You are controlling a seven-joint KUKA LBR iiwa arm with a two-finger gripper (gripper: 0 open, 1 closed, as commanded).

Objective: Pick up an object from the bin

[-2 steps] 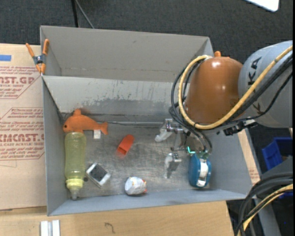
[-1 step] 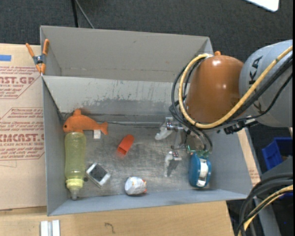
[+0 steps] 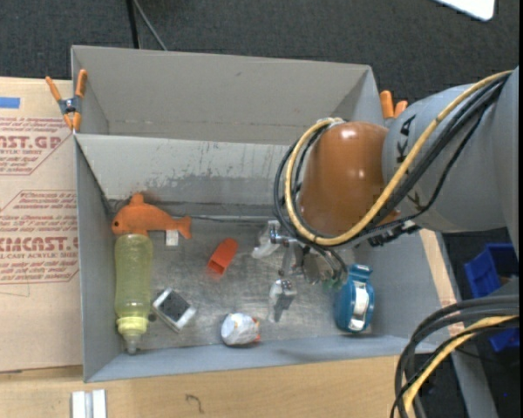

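Camera view: gripper (image 3: pixel 277 273) low over bare bin floor (image 3: pixel 244 290), jaws spread, nothing pinched. Orange block (image 3: pixel 221 258) lies left, crumpled white ball (image 3: pixel 240 329) near front wall, blue roundish object (image 3: pixel 353 299) just right. Risk judged: jaws closed on empty floor between them; ball nudged away by nearer finger.

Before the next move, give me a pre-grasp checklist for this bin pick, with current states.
1. Gripper open: ok, it stands spread.
2. Gripper empty: ok, nothing held.
3. Target beneath gripper: not ok, it is over bare bin floor, between the orange block and the blue tape measure.
4. Clearance from the tape measure: cannot tell, the wrist overlaps it.
5. White crumpled ball free to grasp: ok, it lies alone by the near wall.
6. Height above the floor: cannot tell.
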